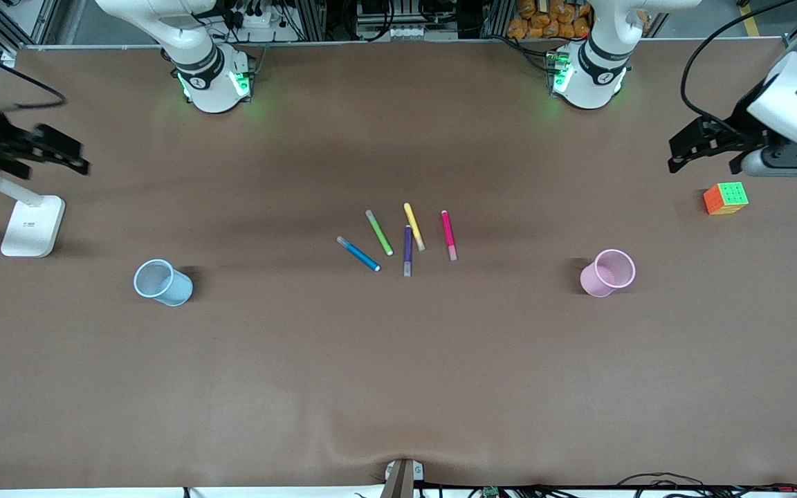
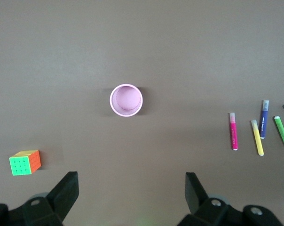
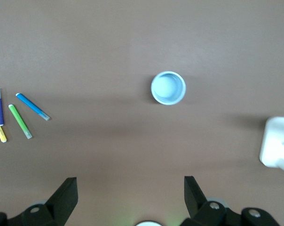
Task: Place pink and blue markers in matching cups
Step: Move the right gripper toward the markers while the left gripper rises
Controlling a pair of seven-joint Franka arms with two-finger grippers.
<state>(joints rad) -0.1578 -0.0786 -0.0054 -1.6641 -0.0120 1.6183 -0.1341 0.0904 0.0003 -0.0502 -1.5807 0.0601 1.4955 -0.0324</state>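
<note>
Markers lie mid-counter for you: the pink marker point(image 1: 448, 235) toward the left arm's end, the blue marker point(image 1: 358, 253) toward the right arm's. Your pink cup point(image 1: 608, 272) and blue cup point(image 1: 162, 282) stand upright, well apart. Left claw point(image 2: 131, 192) and right claw point(image 3: 130, 193) both hang spread wide, holding nothing.

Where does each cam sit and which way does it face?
Front: high across the table, facing both arm bases; left gripper and right gripper hang at the table's ends, jaws open.
Left wrist: looks straight down on the pink cup; own jaws show.
Right wrist: straight down on the blue cup; own jaws show.
Shared: both wrist views catch the purple pen.
</note>
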